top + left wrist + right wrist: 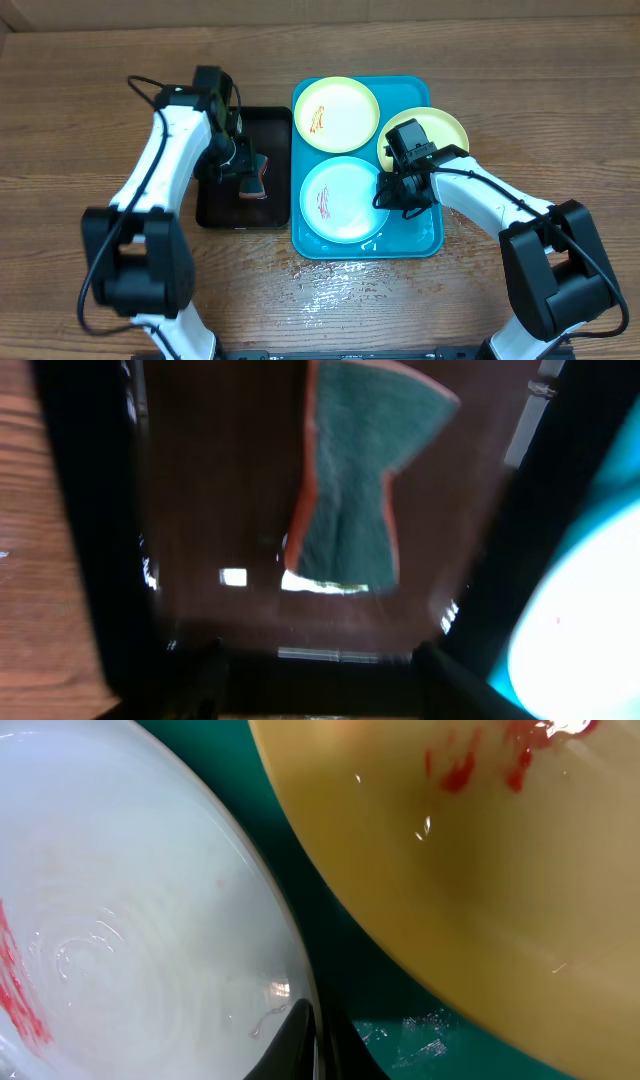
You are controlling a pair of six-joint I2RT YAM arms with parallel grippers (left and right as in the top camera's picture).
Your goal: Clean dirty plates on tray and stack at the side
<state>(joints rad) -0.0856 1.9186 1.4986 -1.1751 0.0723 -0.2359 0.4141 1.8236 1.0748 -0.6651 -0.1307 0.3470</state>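
Pinching the teal plate (340,200) at its 3 o'clock rim, the right gripper (392,190) seems to have its fingers (300,1045) nearly together on that edge; the plate lies flat in the blue tray (420,246), spreading toward 9 o'clock from them, sauce unwiped. The left gripper (247,172) hovers above the sponge (345,510) in the black tray (212,208), fingers spread and empty

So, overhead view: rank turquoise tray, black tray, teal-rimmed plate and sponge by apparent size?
1. Large rectangular turquoise plastic tray
2. Smaller rectangular black tray
3. Round teal-rimmed plastic plate
4. Green-and-orange sponge, partly covered from above
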